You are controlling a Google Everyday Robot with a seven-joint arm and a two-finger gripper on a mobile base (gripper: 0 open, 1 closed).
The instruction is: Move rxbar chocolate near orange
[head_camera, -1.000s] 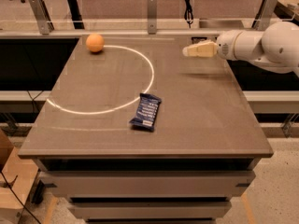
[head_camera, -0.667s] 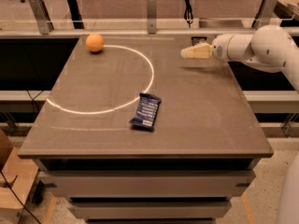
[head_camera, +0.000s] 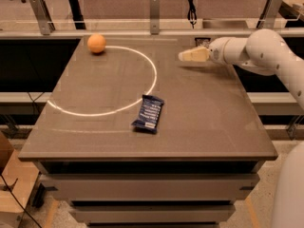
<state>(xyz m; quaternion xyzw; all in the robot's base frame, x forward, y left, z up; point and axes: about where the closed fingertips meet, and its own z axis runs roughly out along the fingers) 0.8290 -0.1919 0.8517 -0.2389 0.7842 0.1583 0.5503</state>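
A dark tabletop (head_camera: 218, 127) marked with a white ring (head_camera: 154, 75) fills the frame; the orange (head_camera: 96, 43) sits at upper left on the ring, and the bar (head_camera: 148, 113) lies flat just below centre, well apart from it. The tool (head_camera: 190, 56) hovers at upper right, holding nothing, and I cannot tell how far open it is. The step in hand looks like the reach: next it sinks almost straight down at the back right, well away from the bar.
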